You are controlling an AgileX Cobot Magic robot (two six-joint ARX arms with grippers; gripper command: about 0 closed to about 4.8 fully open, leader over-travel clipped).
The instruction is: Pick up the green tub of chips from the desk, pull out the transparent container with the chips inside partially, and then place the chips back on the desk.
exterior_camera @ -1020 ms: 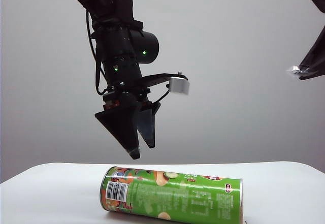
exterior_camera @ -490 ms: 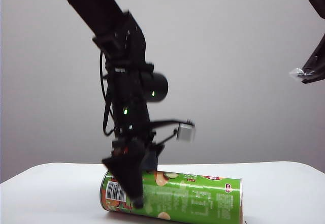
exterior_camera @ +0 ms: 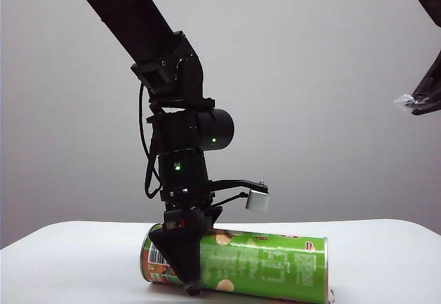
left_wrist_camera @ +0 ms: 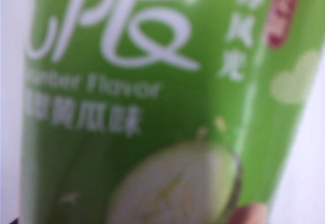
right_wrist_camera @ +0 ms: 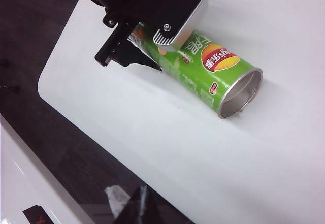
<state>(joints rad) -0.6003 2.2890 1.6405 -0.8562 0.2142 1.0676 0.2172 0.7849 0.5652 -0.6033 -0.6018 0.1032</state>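
The green tub of chips (exterior_camera: 262, 266) lies on its side on the white desk (exterior_camera: 69, 262). My left gripper (exterior_camera: 185, 266) has come down over the tub's left part, with a black finger (exterior_camera: 180, 259) on each side, closing on it. Blurred green label of the tub (left_wrist_camera: 167, 107) fills the left wrist view. From the right wrist camera I see the tub (right_wrist_camera: 203, 71), its silver-rimmed end (right_wrist_camera: 241, 94) and the left gripper (right_wrist_camera: 127, 41) astride it. My right gripper (right_wrist_camera: 143, 199) hangs shut and empty, high at the right (exterior_camera: 417, 100). The transparent container and the chips are hidden.
The desk's (right_wrist_camera: 244, 158) rounded edge drops to a dark floor (right_wrist_camera: 30, 46). A scrap of white material (right_wrist_camera: 118, 196) clings beside the right gripper's tip. A plain grey wall (exterior_camera: 331, 76) stands behind.
My left arm has dropped from well above the tub down onto it, fingers straddling its left part. The tub has shifted slightly on the desk. The right gripper has stayed put.
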